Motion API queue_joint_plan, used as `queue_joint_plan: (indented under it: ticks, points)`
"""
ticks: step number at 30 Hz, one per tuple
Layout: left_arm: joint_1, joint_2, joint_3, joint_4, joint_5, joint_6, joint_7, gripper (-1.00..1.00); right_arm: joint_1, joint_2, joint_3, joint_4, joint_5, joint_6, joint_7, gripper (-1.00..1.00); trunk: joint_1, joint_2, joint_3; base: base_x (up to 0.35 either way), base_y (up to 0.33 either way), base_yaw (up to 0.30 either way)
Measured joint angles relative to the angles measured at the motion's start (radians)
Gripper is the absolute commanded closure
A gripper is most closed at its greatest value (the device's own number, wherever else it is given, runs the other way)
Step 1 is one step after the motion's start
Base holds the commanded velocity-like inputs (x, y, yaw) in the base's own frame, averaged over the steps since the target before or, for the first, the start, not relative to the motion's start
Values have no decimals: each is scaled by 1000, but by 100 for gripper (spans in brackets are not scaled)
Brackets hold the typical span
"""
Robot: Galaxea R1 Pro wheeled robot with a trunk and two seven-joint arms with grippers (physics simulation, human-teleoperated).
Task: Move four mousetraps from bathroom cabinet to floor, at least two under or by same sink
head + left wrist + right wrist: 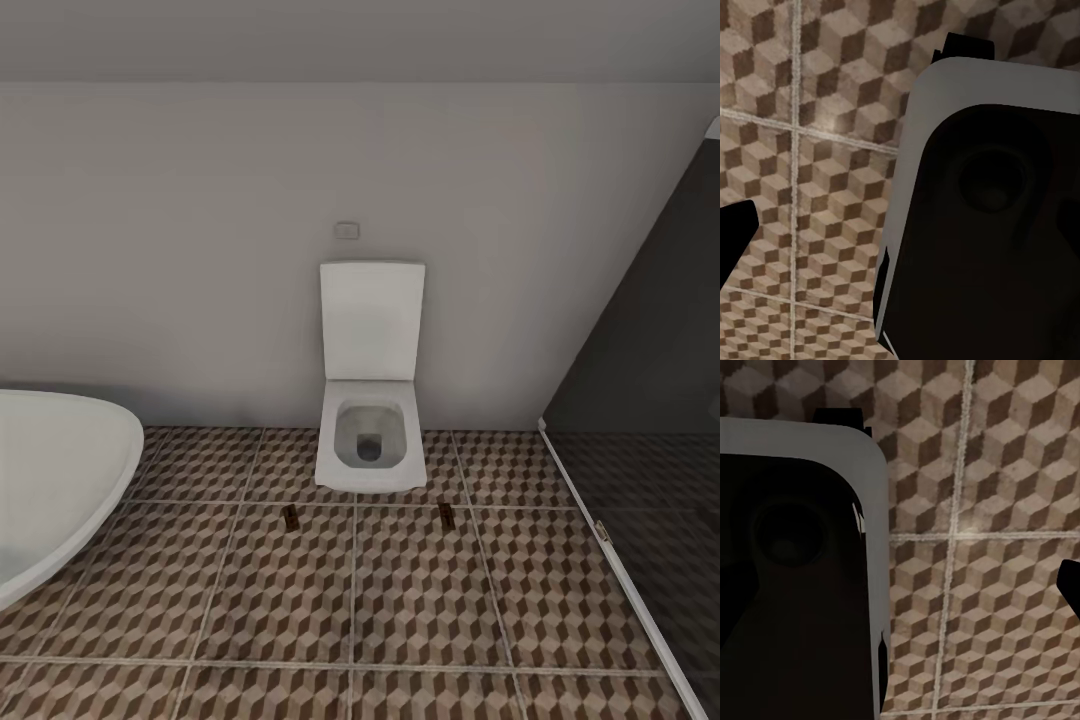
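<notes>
Both wrists over the tiles, dark robot body close beside each.

Head camera faces the toilet (370, 400) wall; both wrist cameras look closely down at the bathroom floor (810, 150).

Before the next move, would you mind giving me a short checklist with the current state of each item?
1. Mousetraps on the bathroom floor: two visible, left mousetrap and right mousetrap; other two: not ok.
2. Same floor surface: ok.
3. Beside a sink: not ok; they flank the toilet.
4. Bathtub clearance: ok.
5. Gripper states: both open and empty.
</notes>
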Motion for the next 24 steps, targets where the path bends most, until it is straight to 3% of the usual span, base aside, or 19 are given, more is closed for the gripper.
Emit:
queue_joint_plan:
  ticks: [24]
  points:
    - [0,0,0,0,0,0,0,-100,0,0,0,0,0,0,0,-100,0,0,0,0,0,0]
